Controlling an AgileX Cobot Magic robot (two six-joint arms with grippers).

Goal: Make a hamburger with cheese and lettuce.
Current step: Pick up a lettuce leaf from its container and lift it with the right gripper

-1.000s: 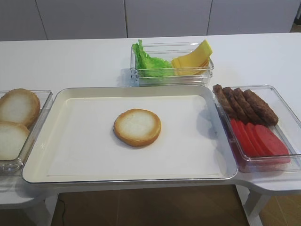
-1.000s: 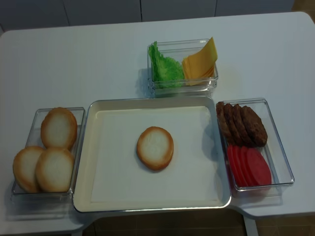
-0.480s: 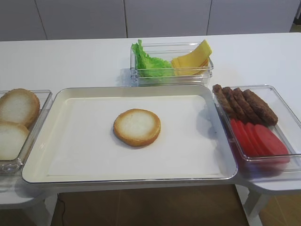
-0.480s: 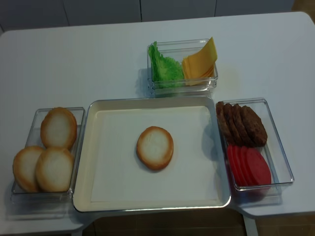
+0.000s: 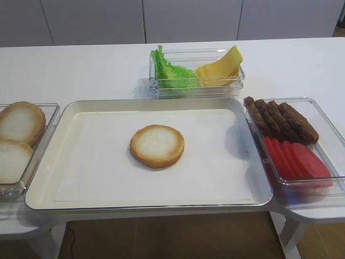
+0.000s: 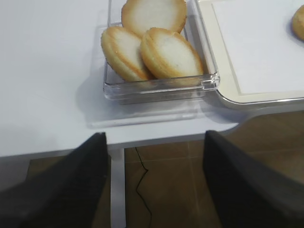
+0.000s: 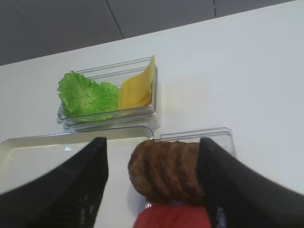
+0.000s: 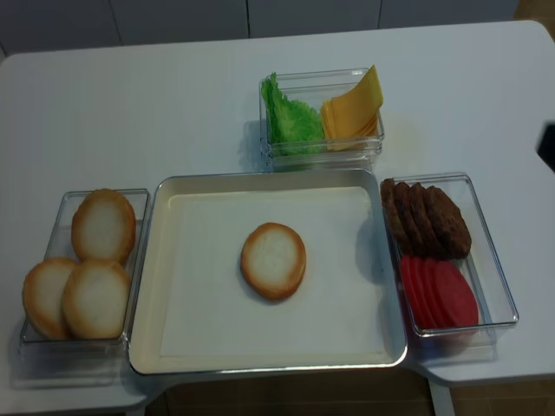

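Note:
The hamburger bun half (image 5: 157, 145) lies alone in the middle of the cream tray (image 5: 86, 178); it also shows in the realsense view (image 8: 273, 260). The lettuce (image 5: 168, 73) and the fanned yellow cheese slices (image 5: 221, 67) share a clear box behind the tray, and both show in the right wrist view, lettuce (image 7: 88, 95) and cheese (image 7: 137, 90). My right gripper (image 7: 152, 156) is open and empty, above and short of the brown patties (image 7: 166, 171). My left gripper (image 6: 154, 156) is open and empty, off the table's front left edge, short of the spare buns (image 6: 152, 47).
A clear box at the right holds brown patties (image 5: 280, 118) and red round slices (image 5: 296, 159). A clear box at the left holds three spare bun halves (image 8: 87, 269). A dark shape (image 8: 546, 143) sits at the right edge of the realsense view.
A dark shape has come in at the right edge of the realsense view. Nothing on the table has moved.

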